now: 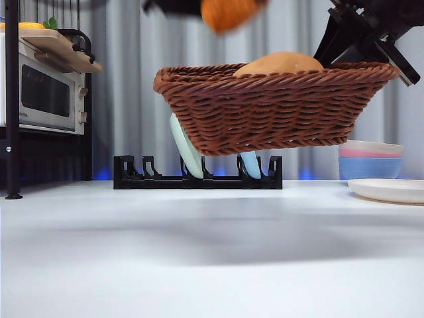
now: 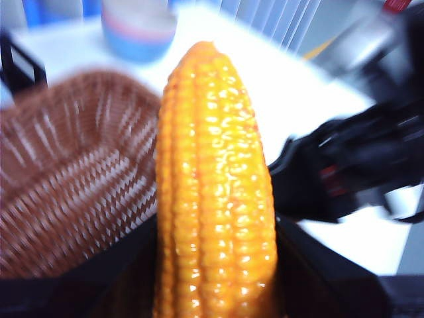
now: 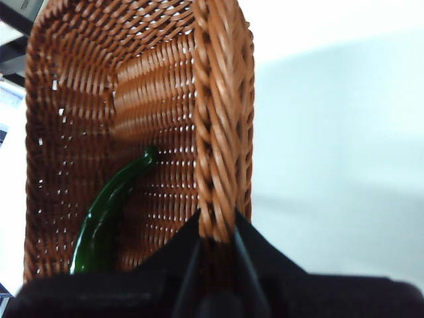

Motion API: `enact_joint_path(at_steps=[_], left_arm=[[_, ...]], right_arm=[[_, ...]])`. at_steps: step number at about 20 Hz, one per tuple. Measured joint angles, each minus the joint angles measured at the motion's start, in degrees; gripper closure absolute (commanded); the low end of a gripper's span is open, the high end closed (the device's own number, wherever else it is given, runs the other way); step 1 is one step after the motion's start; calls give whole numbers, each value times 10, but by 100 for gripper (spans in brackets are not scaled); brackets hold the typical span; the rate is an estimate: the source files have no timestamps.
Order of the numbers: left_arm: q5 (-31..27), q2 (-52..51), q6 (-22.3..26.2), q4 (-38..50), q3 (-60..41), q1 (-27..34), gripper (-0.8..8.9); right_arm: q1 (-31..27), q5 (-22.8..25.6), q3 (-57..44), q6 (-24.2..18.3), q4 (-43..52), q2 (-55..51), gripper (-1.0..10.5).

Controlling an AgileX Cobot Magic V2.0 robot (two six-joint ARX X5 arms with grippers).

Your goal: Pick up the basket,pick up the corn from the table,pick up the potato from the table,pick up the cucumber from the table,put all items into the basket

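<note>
Basket [image 1: 278, 109] hangs tilted, clear above table [image 1: 199, 265]. Right gripper [image 3: 217, 265] at basket's right end, jaws pinched on braided rim, one inside wall, one outside; its dark arm slopes down from upper right. Left gripper [image 2: 212, 291] high over basket's middle, jaws clamped on corn [image 2: 215, 199], one each side, cob's tip pointing out beyond jaws. Potato [image 1: 278, 64] inside basket, top showing over rim. Cucumber [image 3: 109, 215] inside basket, lying along floor by side wall.
</note>
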Motion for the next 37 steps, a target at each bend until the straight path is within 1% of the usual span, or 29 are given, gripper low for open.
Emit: enact_joint_path(at_steps=[2,3,4,5,6,7,13,15,18,19,21,23,25,27,29,30,32,33,34,36,37], left_arm=[[0,40,0,-1,0,-4,811],[0,52,0,-5,0,-6,777],[0,59,0,-9,-1,-7,659],[0,61,0,-12,-2,-7,493],[0,61,0,-11,-2,-9,360],[0,59,0,-5,-2,-9,296],[0,57,-1,-1,-2,-10,297],[0,47,0,-20,9,-10,297],[-1,11,5,-65,58,-10,297],[-3,-4,11,-81,77,-10,297],[-16,-30,29,-117,113,-10,297],[-42,-44,43,-163,147,-10,297],[-82,-53,54,-207,175,-10,297],[-120,-65,68,-226,186,-10,297],[-135,-80,77,-241,187,-10,297],[-135,-84,80,-249,187,-10,297],[-136,-87,82,-267,187,-10,297],[-136,-87,84,-276,187,-10,297],[-136,-87,85,-285,187,-10,297],[-137,-87,91,-293,187,-10,298],[-139,-87,96,-297,187,-10,315]], right_arm=[[2,1,0,0,0,0,962],[2,1,0,0,0,0,962],[2,2,0,0,0,0,962],[2,2,0,0,0,0,962],[2,2,0,0,0,0,962],[2,2,0,0,0,0,962],[3,5,0,0,0,0,962],[3,9,0,0,0,0,962],[3,45,0,6,4,15,963],[3,48,0,12,10,29,963],[3,48,0,30,22,64,962],[3,47,0,48,30,102,963],[6,47,0,70,31,142,962],[10,48,0,79,30,181,962],[10,45,0,84,31,203,893],[10,46,0,84,31,205,801],[10,49,0,86,28,205,575],[10,52,0,88,26,204,502],[9,56,0,89,25,198,473],[4,56,0,87,25,167,474],[2,56,0,80,26,145,474]])
